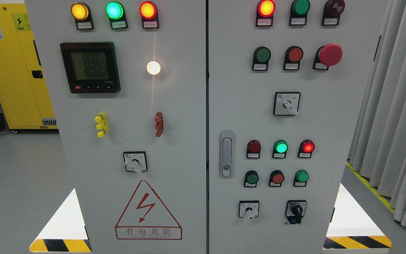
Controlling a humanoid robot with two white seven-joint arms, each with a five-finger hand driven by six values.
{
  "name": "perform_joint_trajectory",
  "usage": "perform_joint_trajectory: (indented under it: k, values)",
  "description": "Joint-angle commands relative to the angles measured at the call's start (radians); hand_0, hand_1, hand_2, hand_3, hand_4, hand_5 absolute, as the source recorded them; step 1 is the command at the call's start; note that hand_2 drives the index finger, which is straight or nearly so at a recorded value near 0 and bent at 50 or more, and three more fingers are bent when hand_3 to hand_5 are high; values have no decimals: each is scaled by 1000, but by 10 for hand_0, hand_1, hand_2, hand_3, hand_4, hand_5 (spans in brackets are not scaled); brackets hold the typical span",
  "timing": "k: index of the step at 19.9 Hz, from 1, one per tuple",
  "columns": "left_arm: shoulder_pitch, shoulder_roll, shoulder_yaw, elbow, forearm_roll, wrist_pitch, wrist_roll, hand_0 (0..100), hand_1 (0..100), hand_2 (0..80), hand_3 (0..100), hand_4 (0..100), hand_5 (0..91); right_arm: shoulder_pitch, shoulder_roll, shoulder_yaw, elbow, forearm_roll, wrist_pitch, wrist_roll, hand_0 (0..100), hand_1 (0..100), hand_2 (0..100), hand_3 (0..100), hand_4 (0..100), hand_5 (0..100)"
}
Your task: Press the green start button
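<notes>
The green start button (261,55), likely the one on the right door, looks rigid and spring-loaded. Press its flat centre squarely. Neither hand is in view, so I cannot tell their state.

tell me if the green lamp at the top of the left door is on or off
On. The green indicator lamp glows bright, like the amber lamp and red lamp beside it.

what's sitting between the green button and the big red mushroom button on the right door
In the head view, a flat red button sits between the green button and the red mushroom button, all in one row. No robot hand shows.
</notes>
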Motion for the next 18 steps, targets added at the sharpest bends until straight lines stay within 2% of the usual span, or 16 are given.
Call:
perform_joint_trajectory:
  k: [1,8,12,14,18]
  values:
    - [-30,26,0,-20,0,1,0,120,556,0,0,0,0,-1,1,2,-12,0,0,0,227,432,0,0,0,0]
    - [-30,26,0,-20,0,0,0,120,556,0,0,0,0,-6,1,2,-27,5,-4,-3,226,432,0,0,0,0]
    - [-30,25,0,-20,0,0,0,120,556,0,0,0,0,8,11,8,-238,16,-15,-2,225,432,0,0,0,0]
    - [-32,25,0,-21,0,0,0,120,556,0,0,0,0,45,27,15,-373,41,-56,-5,217,437,0,0,0,0]
    - [-30,19,0,-21,0,1,0,120,556,0,0,0,0,108,28,0,-609,366,-95,-15,201,449,0,0,4,0]
